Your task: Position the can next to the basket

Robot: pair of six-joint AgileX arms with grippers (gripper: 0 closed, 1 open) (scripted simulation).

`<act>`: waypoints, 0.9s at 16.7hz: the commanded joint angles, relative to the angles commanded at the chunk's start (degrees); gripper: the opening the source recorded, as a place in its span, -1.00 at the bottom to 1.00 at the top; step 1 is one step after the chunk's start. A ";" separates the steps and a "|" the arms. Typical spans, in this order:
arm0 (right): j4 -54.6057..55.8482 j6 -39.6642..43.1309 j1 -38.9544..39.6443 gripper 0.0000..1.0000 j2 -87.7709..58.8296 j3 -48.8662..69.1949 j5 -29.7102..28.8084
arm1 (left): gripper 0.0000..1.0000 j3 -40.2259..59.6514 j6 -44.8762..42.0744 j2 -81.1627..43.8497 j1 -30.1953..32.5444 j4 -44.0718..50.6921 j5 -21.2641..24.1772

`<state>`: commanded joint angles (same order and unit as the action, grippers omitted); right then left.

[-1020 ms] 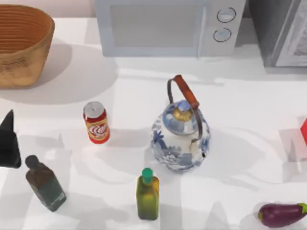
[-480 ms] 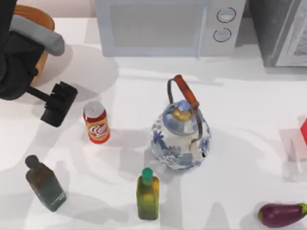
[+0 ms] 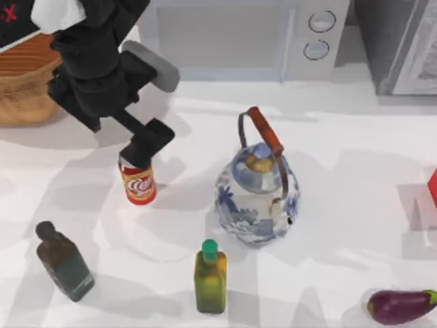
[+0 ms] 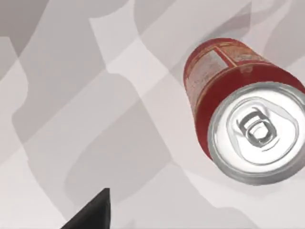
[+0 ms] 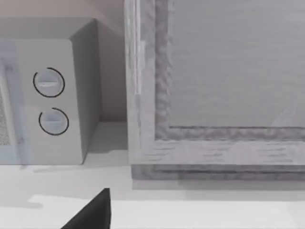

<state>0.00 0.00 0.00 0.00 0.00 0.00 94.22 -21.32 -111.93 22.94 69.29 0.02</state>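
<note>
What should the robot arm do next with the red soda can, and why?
Probably shift the left tool sideways over the red soda can, then lower it. It hangs near the can, off to one side of its silver top, and the can stands upright on the table, far from the wicker basket.

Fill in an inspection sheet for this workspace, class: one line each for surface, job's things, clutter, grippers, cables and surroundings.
Surface: white table, crossed by grey shadows.
Job's things: small red soda can with silver top upright, left of centre; large round woven wicker basket at the far left corner, well apart from the can.
Clutter: blue-and-white porcelain kettle with brown handle; green-capped yellow-green bottle; dark stoppered bottle; purple eggplant; red object at the right edge.
Grippers: left gripper close to the can but off to one side, not gripping it; right arm's wrist view faces the microwave.
Cables: nothing seen.
Surroundings: white microwave with two dials; grey cabinet beside it.
</note>
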 joint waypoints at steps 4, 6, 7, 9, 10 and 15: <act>0.00 0.00 0.00 1.00 0.00 0.00 0.00 | 1.00 5.71 -1.10 -5.38 1.21 3.24 0.04; 0.00 0.00 0.00 1.00 0.00 0.00 0.00 | 1.00 5.71 -1.10 -5.38 1.21 3.24 0.04; 0.00 0.00 0.00 1.00 0.00 0.00 0.00 | 1.00 5.71 -1.10 -5.38 1.21 3.24 0.04; 0.00 0.00 0.00 1.00 0.00 0.00 0.00 | 1.00 5.38 -1.11 -5.30 0.97 2.91 0.04; 0.00 0.00 0.00 1.00 0.00 0.00 0.00 | 1.00 4.61 -1.20 -5.51 1.07 2.12 0.04; 0.00 0.00 0.00 1.00 0.00 0.00 0.00 | 1.00 -2.76 -1.24 -7.31 1.11 -7.55 0.06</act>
<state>0.00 0.00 0.00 0.00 0.00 0.00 91.46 -22.55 -119.24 24.05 61.74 0.08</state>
